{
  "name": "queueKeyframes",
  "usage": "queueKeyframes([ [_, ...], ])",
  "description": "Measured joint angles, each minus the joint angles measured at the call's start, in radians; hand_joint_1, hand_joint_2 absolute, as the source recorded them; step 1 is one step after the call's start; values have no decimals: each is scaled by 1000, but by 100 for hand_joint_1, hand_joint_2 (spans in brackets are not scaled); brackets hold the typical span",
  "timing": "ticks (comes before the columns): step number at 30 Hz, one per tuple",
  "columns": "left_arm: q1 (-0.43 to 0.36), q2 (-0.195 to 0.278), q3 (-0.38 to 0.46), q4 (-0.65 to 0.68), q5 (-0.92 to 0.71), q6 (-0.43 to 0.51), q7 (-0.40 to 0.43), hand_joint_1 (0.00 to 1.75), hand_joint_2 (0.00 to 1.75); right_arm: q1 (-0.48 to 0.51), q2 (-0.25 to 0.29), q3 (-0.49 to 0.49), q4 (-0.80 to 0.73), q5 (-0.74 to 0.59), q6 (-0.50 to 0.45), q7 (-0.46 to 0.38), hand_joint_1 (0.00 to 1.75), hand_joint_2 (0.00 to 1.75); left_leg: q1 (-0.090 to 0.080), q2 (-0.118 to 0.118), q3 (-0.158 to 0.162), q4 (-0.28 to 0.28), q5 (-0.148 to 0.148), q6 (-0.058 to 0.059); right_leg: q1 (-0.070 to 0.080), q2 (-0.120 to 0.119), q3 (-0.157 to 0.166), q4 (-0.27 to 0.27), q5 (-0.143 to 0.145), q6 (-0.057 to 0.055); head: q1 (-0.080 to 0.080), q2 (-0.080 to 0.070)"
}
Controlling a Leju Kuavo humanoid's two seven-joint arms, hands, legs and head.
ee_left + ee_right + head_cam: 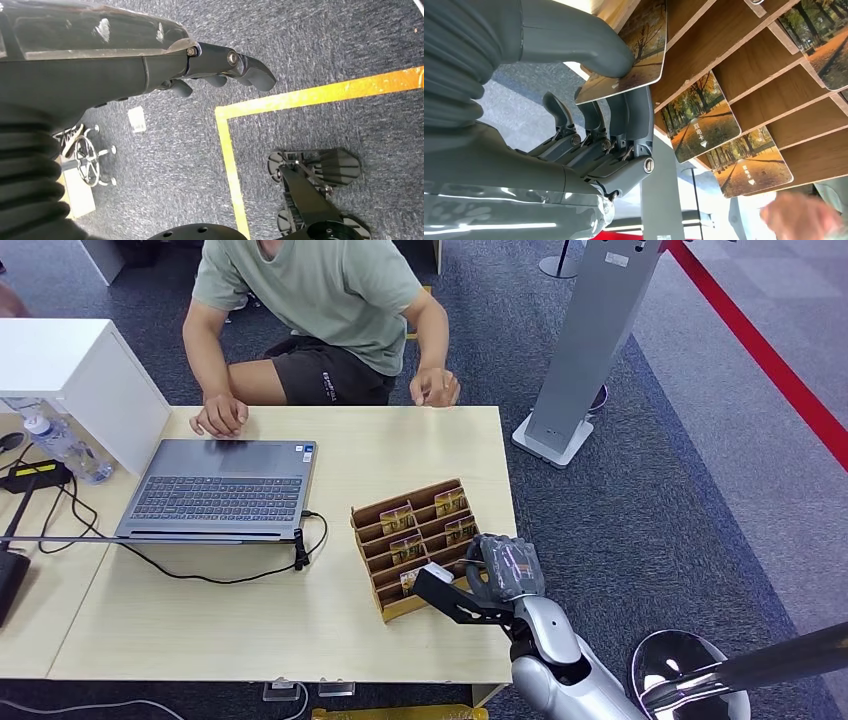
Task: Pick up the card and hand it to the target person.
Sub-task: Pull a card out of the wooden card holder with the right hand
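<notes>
From the head view, the right robot hand [503, 567] sat at the near right corner of the brown stepped wooden card rack [385, 523], which stood on the pale wooden counter [250, 620] to the right of an open grey laptop [222, 490]. A white-edged card [437, 571] showed at the rack's front row against the robot hand's dark thumb, but the grip itself was too small to read there.

The right wrist view made it plain: the thick grey thumb [589, 47] pressed on the face of the autumn-tree picture card [644, 40] while the darker fingers [631, 112] backed it from beneath, so the right robot hand pinched the card, which was still at the rack's lowest slot. Two more cards of the same print [701, 117] rested in neighbouring slots.

A person in a green T-shirt [320, 295] sat across the counter, one hand [220, 415] on its far edge by the laptop, the other [435, 388] raised just above the edge.

The left wrist view showed the left robot hand [220, 70] hanging over grey carpet with a yellow floor line [310, 95], its fingers loosely curled and holding nothing.
</notes>
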Motion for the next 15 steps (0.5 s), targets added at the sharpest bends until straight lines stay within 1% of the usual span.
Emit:
queueKeyframes([
  [8, 0, 0, 0, 0, 15, -4, 0, 0, 175, 2, 0, 0, -20, -10, -16, -28, 145, 175, 0, 0, 0, 0, 0, 0, 0, 0, 0, 0, 0, 0, 0, 0],
  [12, 0, 0, 1, 0, 22, -29, -1, 0, 175, -5, 0, -1, -52, -19, -29, -39, 145, 175, 0, 0, 0, 0, 0, 0, 0, 0, 0, 0, 0, 0, 0, 0],
  [15, 1, 0, 1, 0, 16, -46, -20, 0, 175, -21, -1, -3, -81, -20, -39, -43, 145, 175, 0, 0, 0, 0, 0, 0, 0, 0, 0, 0, 0, 0, 0, 0],
])
